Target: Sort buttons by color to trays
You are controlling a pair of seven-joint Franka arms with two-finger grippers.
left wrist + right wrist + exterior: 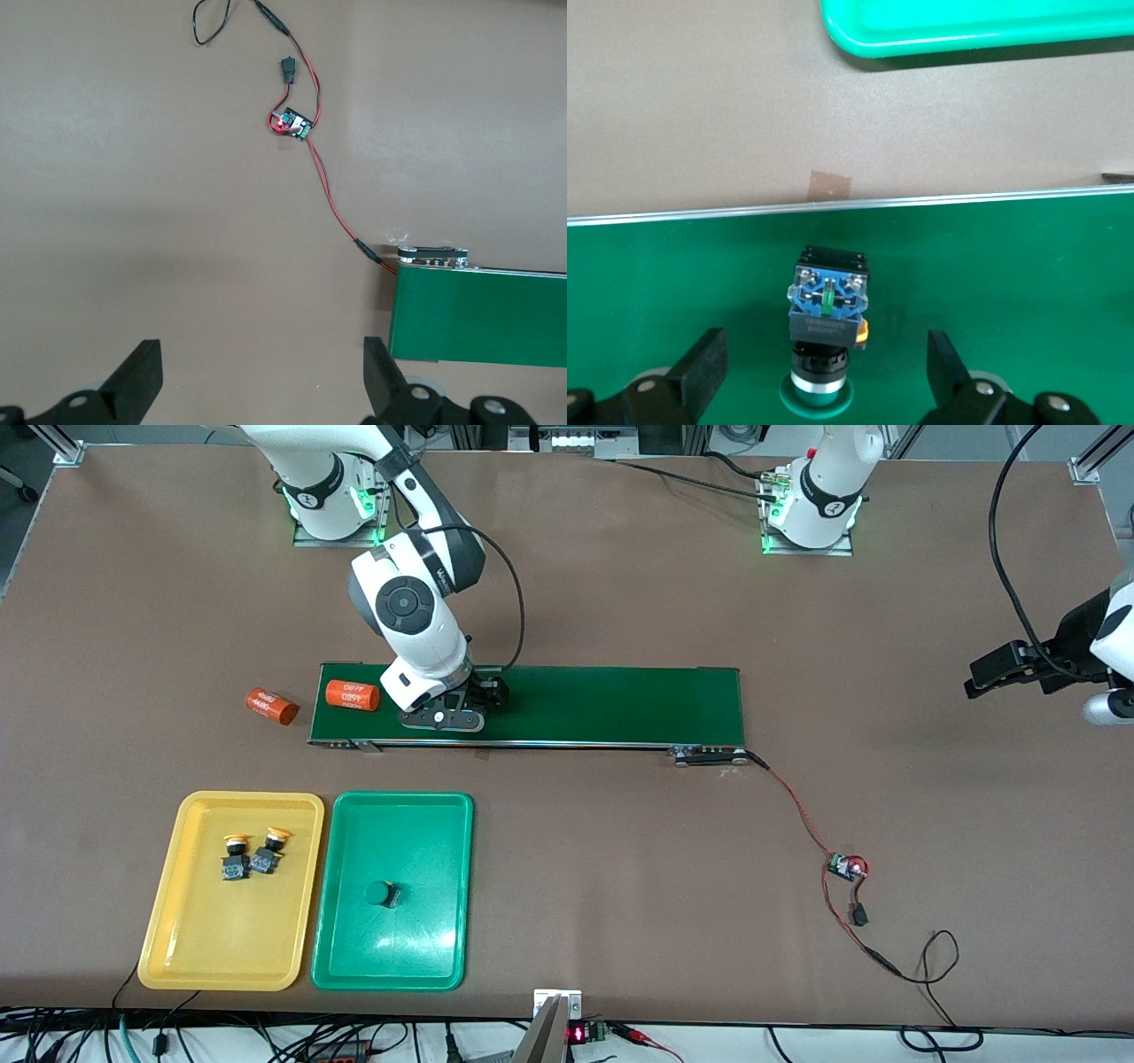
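Brown tabletop is carrying everything, so working near to far for you: the yellow tray point(168, 921) and green tray point(341, 948) are sitting side by side nearest the front camera, toward the right arm's end. Two yellow-capped buttons point(251, 854) are lying tipped over in the yellow tray, just beside each other, and one green-capped button point(382, 895) is resting in the green tray. Farther out, the conveyor belt point(620, 704) is holding the last green button point(826, 329), lying on its side with the cap pointing toward the right gripper point(824, 372) and the blue terminal block toward the trays. You're dealing with a small, rigid, light plastic part; the round cap is looking smooth and likely to roll or slip, so I'd be clamping across the flat sides of the blocky black-and-blue body, not the cap. The right gripper is hanging low over the belt with jaws spread wide on either side of that button, nothing gripped, wrist pointing down. One orange cylinder point(353, 694) is lying on the belt beside it, another orange cylinder point(271, 706) off the belt on the table. The left gripper point(261, 381) is waiting over bare table off the belt's other end, toward the left arm's end, jaws wide and empty, with the circuit board point(292, 124) on its red wire point(330, 190) in its view.
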